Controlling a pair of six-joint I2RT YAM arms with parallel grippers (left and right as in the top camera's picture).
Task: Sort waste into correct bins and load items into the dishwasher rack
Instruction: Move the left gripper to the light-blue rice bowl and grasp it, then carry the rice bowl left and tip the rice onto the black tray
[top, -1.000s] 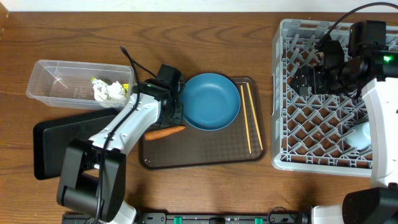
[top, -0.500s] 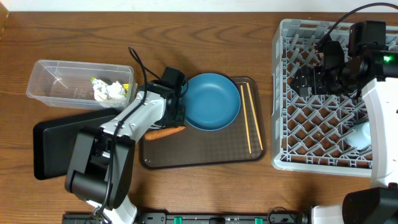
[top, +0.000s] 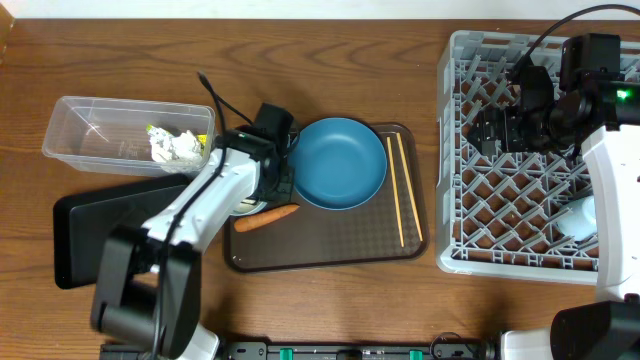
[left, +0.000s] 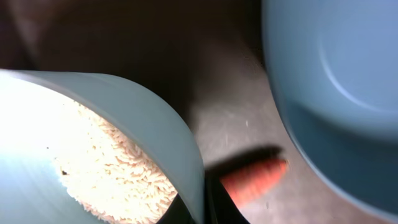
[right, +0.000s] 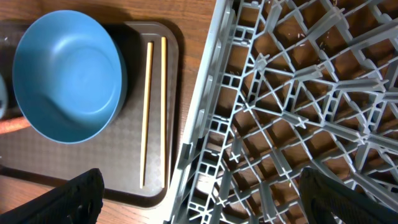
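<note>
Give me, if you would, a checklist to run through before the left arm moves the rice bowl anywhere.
1. Grip: left tool is shut on the rim of the small light-blue bowl: ok.
2. Load: rice sits inside the bowl, below its rim: ok.
3. Carrot clear of the bowl: cannot tell; it lies right beside the tool on the brown tray.
4. Room beside the dark-blue plate: cannot tell; it is close.
5. Right tool open over the dishwasher rack, far from the left arm: ok.
6. Clear tub open-topped, holding napkins: ok.
</note>
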